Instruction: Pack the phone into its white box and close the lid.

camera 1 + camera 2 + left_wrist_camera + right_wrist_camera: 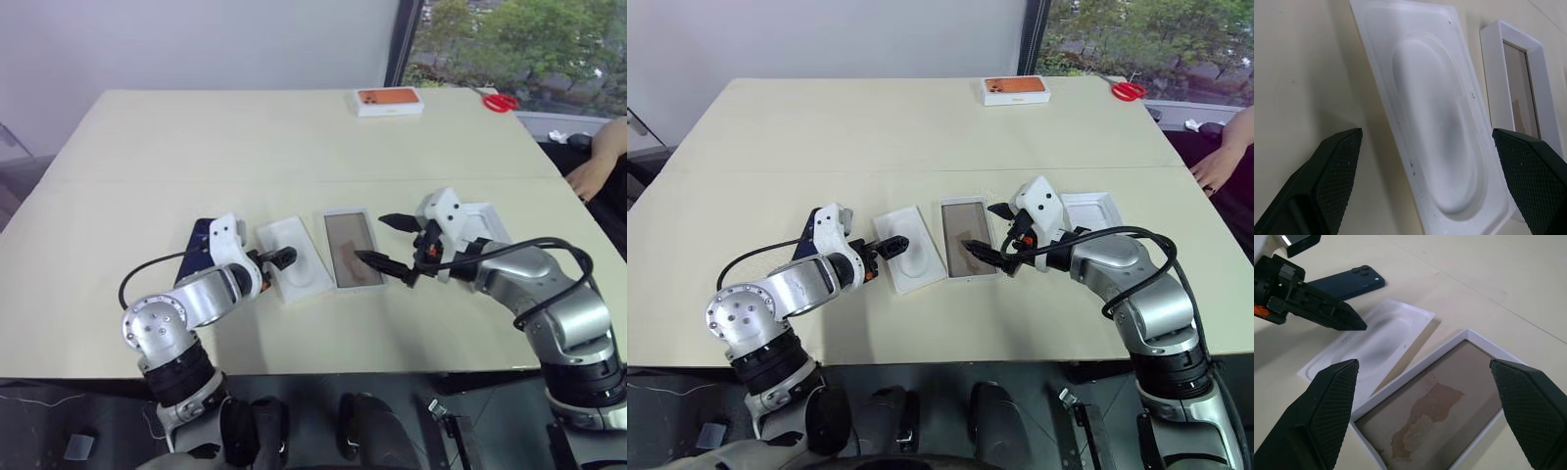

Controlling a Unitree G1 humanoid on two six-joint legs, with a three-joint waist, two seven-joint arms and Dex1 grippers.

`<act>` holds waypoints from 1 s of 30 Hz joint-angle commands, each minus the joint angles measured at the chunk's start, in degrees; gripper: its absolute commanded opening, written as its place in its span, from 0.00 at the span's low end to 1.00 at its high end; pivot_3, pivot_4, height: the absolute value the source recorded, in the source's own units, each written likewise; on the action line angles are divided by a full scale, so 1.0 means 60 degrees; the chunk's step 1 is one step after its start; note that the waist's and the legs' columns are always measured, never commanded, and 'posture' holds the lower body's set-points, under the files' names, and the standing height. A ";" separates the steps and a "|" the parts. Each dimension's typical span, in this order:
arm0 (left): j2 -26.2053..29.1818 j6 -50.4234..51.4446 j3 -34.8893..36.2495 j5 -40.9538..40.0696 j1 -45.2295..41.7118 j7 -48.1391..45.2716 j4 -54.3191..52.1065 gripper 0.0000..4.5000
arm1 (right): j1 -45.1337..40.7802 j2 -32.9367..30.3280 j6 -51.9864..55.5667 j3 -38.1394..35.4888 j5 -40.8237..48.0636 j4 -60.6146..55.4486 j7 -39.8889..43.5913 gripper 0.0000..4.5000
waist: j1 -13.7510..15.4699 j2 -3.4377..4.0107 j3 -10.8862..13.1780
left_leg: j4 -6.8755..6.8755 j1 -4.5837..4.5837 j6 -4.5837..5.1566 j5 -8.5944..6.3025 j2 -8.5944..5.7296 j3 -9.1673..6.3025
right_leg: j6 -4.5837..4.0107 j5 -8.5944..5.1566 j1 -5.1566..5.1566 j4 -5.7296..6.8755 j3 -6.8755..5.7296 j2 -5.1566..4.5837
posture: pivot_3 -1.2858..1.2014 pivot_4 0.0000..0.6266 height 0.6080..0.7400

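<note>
Both grippers stand spread wide and hold nothing: the left gripper [285,258] hovers over a white moulded insert [295,258], the right gripper [390,243] over the white box [352,249], which lies open beside that insert. The phone [1347,284] lies flat on the table [294,137] behind the left wrist. Farther off sit an orange-topped box [389,100] and red scissors [500,101].

Head stereo pair looks down over table [294,137]; wrist cams close, prob. both share insert [1435,127].
</note>
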 commanded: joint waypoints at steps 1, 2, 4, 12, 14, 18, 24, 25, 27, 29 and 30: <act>-0.0263 0.0081 0.0128 -0.0178 -0.0244 0.0251 0.0283 0.94 | -0.0162 -0.0076 -0.0203 -0.0186 0.0093 -0.0363 0.0053 1.00 | 0.0004 -0.0001 -0.0001 | 0.0000 0.0003 0.0000 0.0000 -0.0002 -0.0002 | 0.0000 0.0000 0.0006 -0.0003 -0.0001 0.0000 | 0.52 0.24 1.00; -0.0279 0.0081 0.0154 -0.0185 -0.0293 0.0291 0.0310 0.88 | -0.0157 -0.0078 -0.0205 -0.0192 0.0090 -0.0359 0.0056 1.00 | 0.0003 -0.0001 -0.0001 | 0.0000 0.0007 0.0000 0.0000 -0.0003 -0.0002 | -0.0001 0.0000 0.0012 -0.0007 -0.0001 0.0000 | 0.52 0.24 1.00; -0.0317 0.0081 0.0380 -0.0250 -0.0464 0.0339 0.0403 0.71 | -0.0142 -0.0083 -0.0208 -0.0197 0.0079 -0.0369 0.0057 1.00 | 0.0000 -0.0001 0.0000 | 0.0000 0.0013 0.0001 0.0000 -0.0003 -0.0004 | 0.0000 -0.0001 0.0018 -0.0007 -0.0002 0.0000 | 0.52 0.24 1.00; -0.0083 0.0081 0.1156 -0.0494 -0.0852 0.0465 0.0636 0.01 | -0.0044 -0.0072 -0.0190 -0.0154 0.0039 -0.0456 0.0031 1.00 | -0.0018 -0.0005 0.0002 | 0.0000 0.0016 0.0000 0.0000 0.0007 -0.0009 | -0.0001 -0.0001 0.0018 -0.0007 -0.0001 0.0016 | 0.52 0.24 1.00; -0.0120 0.0081 0.1392 -0.0557 -0.0935 0.0565 0.0672 0.01 | -0.0035 -0.0073 -0.0177 -0.0146 0.0042 -0.0482 0.0027 1.00 | -0.0019 -0.0005 0.0002 | 0.0000 0.0015 0.0000 0.0000 0.0007 -0.0008 | -0.0001 -0.0001 0.0018 -0.0007 -0.0001 0.0016 | 0.52 0.24 1.00; -0.0175 0.0081 0.1793 -0.0700 -0.1088 0.0677 0.0703 0.01 | -0.0029 -0.0078 -0.0162 -0.0149 0.0045 -0.0489 0.0029 1.00 | -0.0021 -0.0005 0.0002 | 0.0000 0.0016 0.0000 0.0000 0.0008 -0.0010 | -0.0001 -0.0001 0.0017 -0.0006 -0.0001 0.0017 | 0.52 0.24 1.00; -0.0020 0.0081 0.2183 -0.0999 -0.1177 0.0636 0.0742 0.01 | 0.0033 -0.0207 -0.0149 -0.0105 -0.0029 -0.0410 0.0130 1.00 | -0.0017 -0.0006 0.0002 | 0.0000 0.0016 -0.0001 0.0000 0.0008 -0.0009 | -0.0001 -0.0001 0.0018 -0.0008 -0.0001 0.0017 | 0.52 0.24 1.00; -0.0023 0.0081 0.2259 -0.1084 -0.1238 0.0633 0.0752 0.01 | 0.0058 -0.0277 -0.0141 -0.0083 -0.0077 -0.0382 0.0158 1.00 | -0.0016 -0.0006 0.0002 | 0.0000 0.0015 -0.0001 0.0000 0.0008 -0.0009 | -0.0001 -0.0001 0.0018 -0.0008 -0.0001 0.0017 | 0.52 0.24 1.00; -0.0021 0.0081 0.2377 -0.1280 -0.1379 0.0624 0.0776 0.01 | 0.0114 -0.0390 -0.0147 -0.0079 -0.0123 -0.0338 0.0212 1.00 | -0.0012 -0.0006 0.0003 | -0.0001 0.0015 -0.0001 0.0000 0.0007 -0.0009 | -0.0001 -0.0001 0.0018 -0.0009 -0.0001 0.0016 | 0.52 0.24 1.00; -0.0027 0.0081 0.2540 -0.1653 -0.1695 0.0563 0.0810 0.01 | 0.0243 -0.0611 -0.0166 -0.0140 -0.0129 -0.0343 0.0348 1.00 | -0.0004 -0.0010 0.0005 | 0.0000 0.0015 -0.0001 0.0000 0.0007 -0.0010 | -0.0002 -0.0001 0.0019 -0.0009 -0.0002 0.0016 | 0.52 0.24 1.00; -0.0030 0.0081 0.2581 -0.1896 -0.1845 0.0556 0.0839 0.01 | 0.0342 -0.0761 -0.0217 -0.0193 -0.0129 -0.0364 0.0463 1.00 | 0.0007 -0.0015 0.0008 | 0.0000 0.0014 -0.0001 0.0000 0.0007 -0.0010 | -0.0002 -0.0001 0.0019 -0.0009 -0.0002 0.0016 | 0.52 0.24 1.00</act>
